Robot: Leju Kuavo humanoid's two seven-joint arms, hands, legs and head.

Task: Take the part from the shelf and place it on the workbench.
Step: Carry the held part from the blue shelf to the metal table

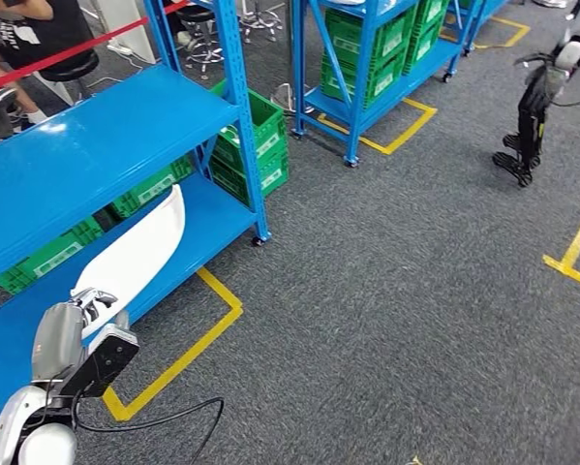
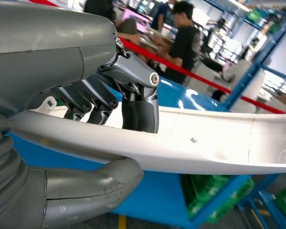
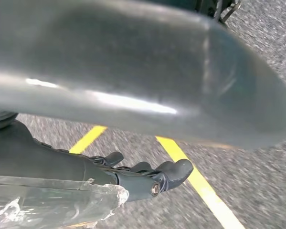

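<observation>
A long white part [image 1: 137, 254] is gripped by the left hand [image 1: 97, 308] beside the blue shelf [image 1: 89, 155], fingers closed around it; the workbench placement is judged still undone.

The left arm [image 1: 23, 431] is glossy silver-white at its rounded lower shell, with a matte grey wrist cover and a black box-shaped module beside it. A thin black cable [image 1: 163, 418] loops from it. The left hand [image 2: 109, 90] has a grey ribbed cover, a thick smooth grey thumb [image 2: 94, 188] and darker fingers [image 2: 139, 112] with round silver pivot screws. The right hand [image 3: 148, 176] shows dark grey fingers and a brass-coloured screw.
</observation>
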